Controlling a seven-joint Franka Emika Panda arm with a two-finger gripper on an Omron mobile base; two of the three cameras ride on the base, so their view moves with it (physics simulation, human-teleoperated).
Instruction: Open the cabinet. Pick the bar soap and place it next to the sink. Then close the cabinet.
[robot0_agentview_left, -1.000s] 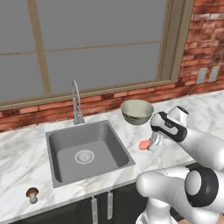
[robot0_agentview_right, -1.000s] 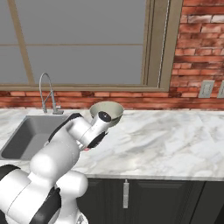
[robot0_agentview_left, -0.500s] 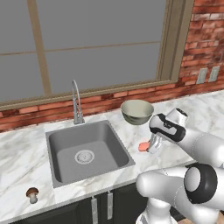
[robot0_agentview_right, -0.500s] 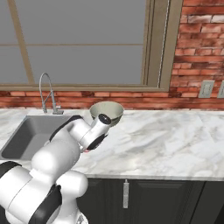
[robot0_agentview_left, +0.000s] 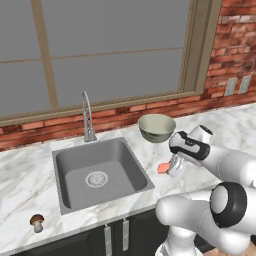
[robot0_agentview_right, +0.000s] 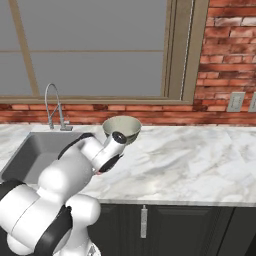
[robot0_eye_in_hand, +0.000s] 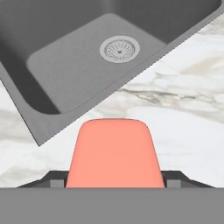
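The salmon-pink bar soap (robot0_agentview_left: 163, 168) sits between my fingers, and my gripper (robot0_agentview_left: 170, 167) is shut on it. It hangs just above the marble counter, right of the grey sink (robot0_agentview_left: 64, 172). In the hand view the bar soap (robot0_eye_in_hand: 114, 153) fills the lower middle with my gripper (robot0_eye_in_hand: 113, 180) around it. The sink (robot0_eye_in_hand: 65, 65) and its round drain lie beyond it. From the right base view my gripper (robot0_agentview_right: 102, 170) is low by the sink (robot0_agentview_right: 40, 145). The cabinet is in view.
A grey-green bowl (robot0_agentview_left: 156, 127) stands on the counter just behind my hand. The chrome faucet (robot0_agentview_left: 87, 117) rises behind the sink. A small mushroom (robot0_agentview_left: 36, 220) sits at the counter's front left. Brick wall and window close the back.
My hand with the soap has sunk very slightly toward the counter. Nothing else has moved.
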